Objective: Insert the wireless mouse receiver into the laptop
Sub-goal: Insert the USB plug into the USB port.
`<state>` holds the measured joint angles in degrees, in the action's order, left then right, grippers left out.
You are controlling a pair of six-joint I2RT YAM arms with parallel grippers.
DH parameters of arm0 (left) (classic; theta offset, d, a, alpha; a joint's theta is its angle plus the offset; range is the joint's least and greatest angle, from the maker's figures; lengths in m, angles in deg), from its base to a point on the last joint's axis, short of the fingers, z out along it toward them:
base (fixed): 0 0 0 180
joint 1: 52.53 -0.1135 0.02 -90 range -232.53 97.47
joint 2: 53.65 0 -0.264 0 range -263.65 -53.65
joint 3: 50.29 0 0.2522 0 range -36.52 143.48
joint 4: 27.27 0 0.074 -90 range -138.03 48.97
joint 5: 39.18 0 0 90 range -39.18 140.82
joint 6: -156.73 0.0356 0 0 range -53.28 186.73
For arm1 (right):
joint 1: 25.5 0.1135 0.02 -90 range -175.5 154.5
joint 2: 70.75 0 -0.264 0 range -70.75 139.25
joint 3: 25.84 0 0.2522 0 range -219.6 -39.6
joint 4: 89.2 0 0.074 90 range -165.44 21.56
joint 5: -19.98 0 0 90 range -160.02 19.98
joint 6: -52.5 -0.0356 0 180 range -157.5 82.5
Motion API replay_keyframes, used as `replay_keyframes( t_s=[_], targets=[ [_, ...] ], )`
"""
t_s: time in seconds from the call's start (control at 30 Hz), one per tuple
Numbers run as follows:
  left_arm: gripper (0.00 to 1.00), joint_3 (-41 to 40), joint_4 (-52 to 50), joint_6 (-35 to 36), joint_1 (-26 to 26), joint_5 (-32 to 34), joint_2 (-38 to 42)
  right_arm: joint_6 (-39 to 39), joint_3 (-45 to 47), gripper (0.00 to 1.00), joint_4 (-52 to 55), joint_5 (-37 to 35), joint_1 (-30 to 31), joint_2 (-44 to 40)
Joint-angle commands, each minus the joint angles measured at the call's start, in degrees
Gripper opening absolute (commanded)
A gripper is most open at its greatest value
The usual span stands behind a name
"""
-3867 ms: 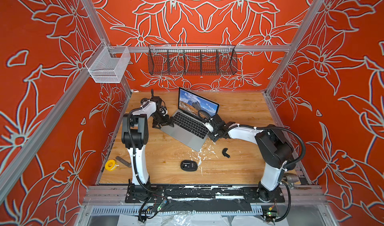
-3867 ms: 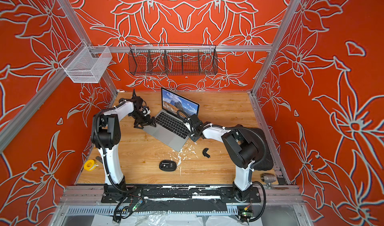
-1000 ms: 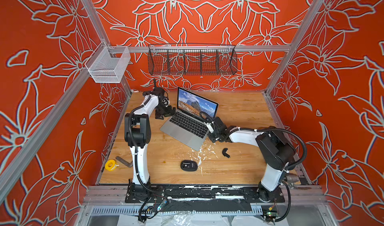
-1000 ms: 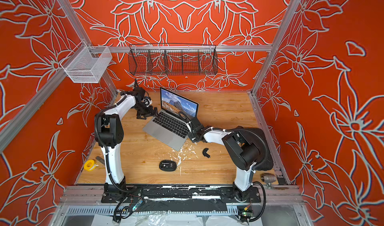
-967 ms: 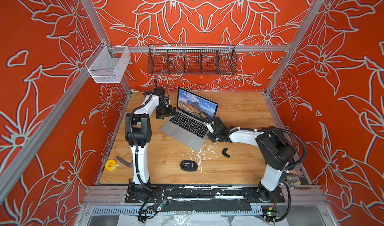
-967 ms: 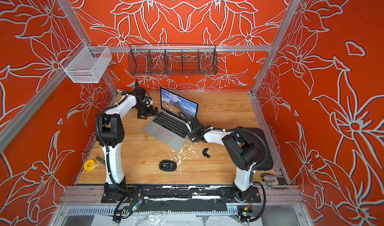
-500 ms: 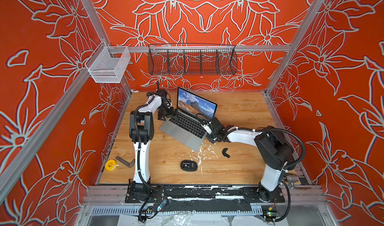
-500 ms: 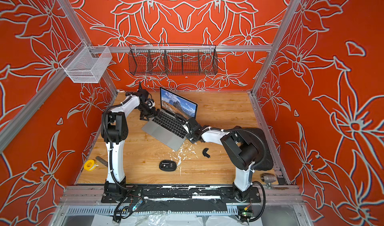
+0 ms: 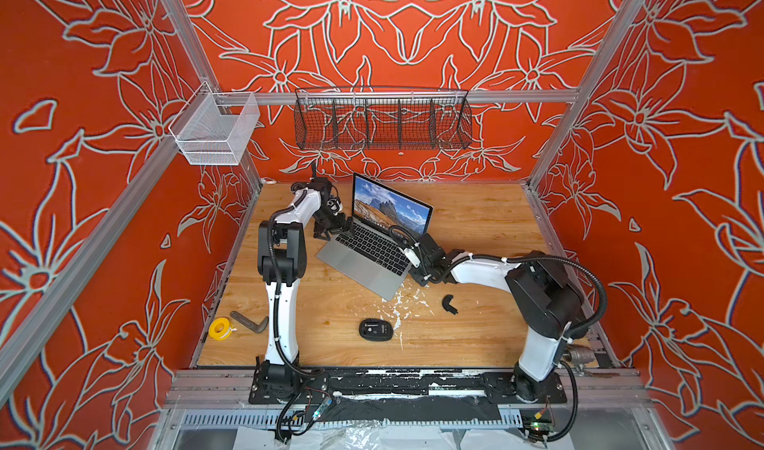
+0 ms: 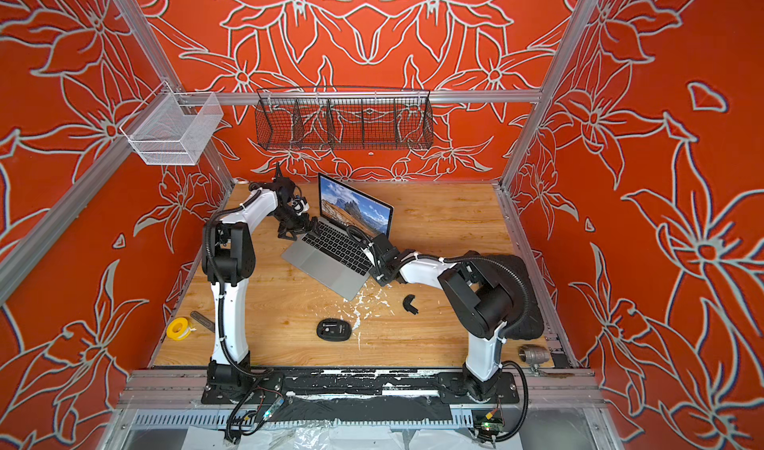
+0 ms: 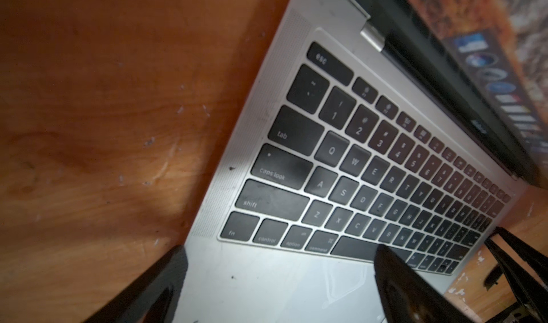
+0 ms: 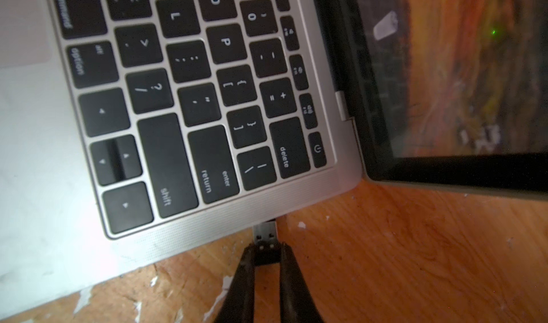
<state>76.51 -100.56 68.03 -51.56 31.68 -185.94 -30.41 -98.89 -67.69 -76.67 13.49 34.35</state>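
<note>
1. Wooden tabletop [image 9: 475, 220] inside the orange floral-walled cell; nothing around it has changed.
2. Fingers of the right gripper [image 12: 267, 257] are clamped on the black cap of the wireless mouse receiver [image 12: 266, 232]. The grip has been held unchanged over the last second.
3. The receiver's metal plug is pointed at the right side edge of the laptop [image 12: 44, 164], with its tip touching that edge alongside the return/enter keys. Most of the plug is still exposed, so it is judged not seated.
4. A dark gap is seen at the edge right by the tip. Whether that is the port cannot be told.
5. Change: over the last few seconds the right gripper has been brought in closer to that edge. The laptop base appears to have been nudged slightly toward the left arm.
6. Jaws of the left gripper [image 11: 280, 250] are spread wide with nothing held. One finger is over the wood just beside the laptop's left edge, the other over the keyboard. It has been shifted back along that edge toward the hinge corner.
7. Meaning: the approach is done and the push-in is pending. The left gripper is judged to be set as a backstop so the laptop is not slid away.
8. The mouse [image 9: 374, 329] and the cover piece [image 9: 449, 303] are left untouched on the wood, well apart from both grippers.
</note>
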Motion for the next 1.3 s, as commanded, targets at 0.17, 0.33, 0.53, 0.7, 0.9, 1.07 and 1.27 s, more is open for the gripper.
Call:
replay_keyframes(
  t_s=[0.17,0.33,0.53,0.7,0.9,1.07,1.27],
  targets=[
    [0.98,-0.8,-1.7,1.2,-1.0,-0.1,-1.2,-3.2,0.7,0.00,-1.9,-1.4,-0.5,3.8],
    [0.98,-1.4,-1.3,1.3,-1.3,-0.1,-1.0,-4.6,2.1,0.00,-2.7,-1.9,-1.0,2.5],
    [0.98,-1.0,-1.1,1.2,-1.8,-0.2,-1.0,-5.5,3.4,0.00,-2.9,-1.3,-1.2,1.7],
    [0.98,-0.8,-1.0,1.2,-2.0,-0.5,-0.6,-5.2,3.8,0.00,-3.2,-1.2,-1.2,2.1],
    [0.98,-1.1,-0.9,1.2,-2.0,-0.5,-0.4,-7.1,3.6,0.00,-4.3,2.6,-1.9,2.4],
    [0.98,-1.4,-0.8,1.2,-2.0,-0.5,-0.3,-9.1,3.7,0.00,-4.7,4.7,-3.0,2.5],
    [0.98,-1.7,-0.5,1.4,-1.9,-0.6,-0.3,-6.9,4.4,0.00,-7.5,7.4,-3.1,2.6]
  ],
)
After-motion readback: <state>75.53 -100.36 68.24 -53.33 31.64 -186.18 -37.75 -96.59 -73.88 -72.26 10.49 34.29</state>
